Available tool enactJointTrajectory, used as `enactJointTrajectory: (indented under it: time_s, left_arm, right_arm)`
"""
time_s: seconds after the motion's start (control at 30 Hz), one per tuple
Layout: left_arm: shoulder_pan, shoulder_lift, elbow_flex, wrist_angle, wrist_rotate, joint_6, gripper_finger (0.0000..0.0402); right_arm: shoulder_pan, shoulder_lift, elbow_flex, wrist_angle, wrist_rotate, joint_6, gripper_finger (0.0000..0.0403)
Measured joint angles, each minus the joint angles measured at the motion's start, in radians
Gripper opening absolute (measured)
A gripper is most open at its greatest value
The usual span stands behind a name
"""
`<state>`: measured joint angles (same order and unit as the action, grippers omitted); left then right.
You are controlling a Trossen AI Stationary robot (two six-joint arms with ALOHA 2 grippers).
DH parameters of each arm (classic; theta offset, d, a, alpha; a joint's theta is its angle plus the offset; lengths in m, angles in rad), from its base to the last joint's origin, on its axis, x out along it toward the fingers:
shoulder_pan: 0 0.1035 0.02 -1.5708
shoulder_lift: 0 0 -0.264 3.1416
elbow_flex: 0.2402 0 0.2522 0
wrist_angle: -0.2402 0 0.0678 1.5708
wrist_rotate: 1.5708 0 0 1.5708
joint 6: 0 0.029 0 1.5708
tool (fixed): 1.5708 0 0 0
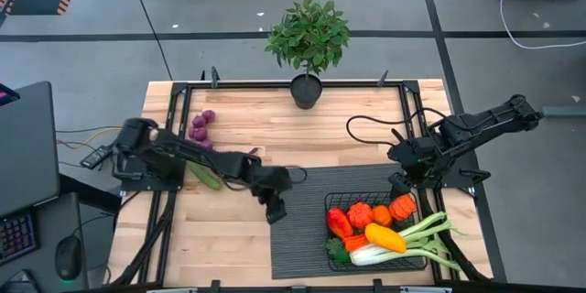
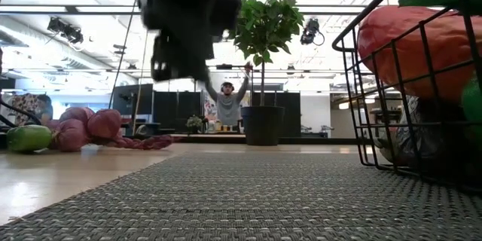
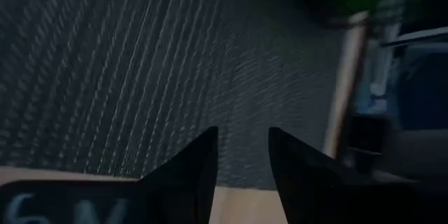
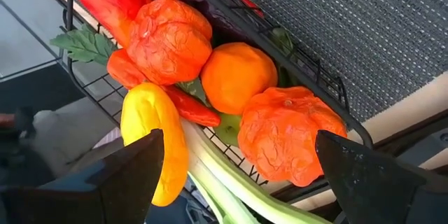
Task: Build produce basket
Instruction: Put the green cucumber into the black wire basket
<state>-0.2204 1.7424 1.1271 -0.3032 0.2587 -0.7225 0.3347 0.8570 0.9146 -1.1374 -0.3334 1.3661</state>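
The left hand (image 1: 274, 209), narrowly parted and apparently empty, hovers over the mat (image 1: 298, 238); the light, stiff cucumber (image 1: 205, 177) on the bench's left invites a mid-body grip.

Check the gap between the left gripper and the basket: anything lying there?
Nothing. In the high view, only bare ribbed mat lies between the left gripper and the basket. The low view shows the same bare stretch.
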Motion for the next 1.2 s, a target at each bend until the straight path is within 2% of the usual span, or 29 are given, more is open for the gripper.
enactJointTrajectory:
  time_s: [0.13,0.3,0.47,0.57,0.73,0.97,1.07,1.2]
  left_arm:
    - [0.045,-0.117,0.002,-0.108,-0.021,0.084,0.0133]
    - [0.123,-0.25,0.002,-0.484,-0.125,0.244,0.0133]
    - [0.163,-0.296,0.002,-0.803,-0.128,0.543,0.0136]
    - [0.161,-0.296,0.002,-0.945,-0.157,0.703,0.0152]
    - [0.167,-0.299,-0.091,-1.007,-0.19,0.807,0.0215]
    - [0.166,-0.304,-0.323,-0.976,-0.19,0.805,0.0328]
    - [0.166,-0.304,-0.329,-0.924,-0.235,0.792,0.0351]
    - [0.166,-0.304,-0.344,-0.797,-0.292,0.857,0.0354]
  right_arm:
    - [0.0,0.0,0.0,0.001,0.018,-0.013,0.0373]
    - [0.0,0.0,0.0,0.004,0.046,-0.034,0.0373]
    - [0.0,0.0,0.0,0.009,0.084,-0.043,0.0373]
    - [0.0,0.0,0.0,0.016,0.115,-0.058,0.0373]
    - [0.0,0.0,0.0,0.027,0.164,-0.06,0.0373]
    - [0.0,0.0,0.0,0.052,0.2,-0.066,0.0373]
    - [0.0,0.0,0.0,0.052,0.206,-0.091,0.0373]
    - [-0.004,0.0,0.0,0.047,0.22,-0.103,0.0373]
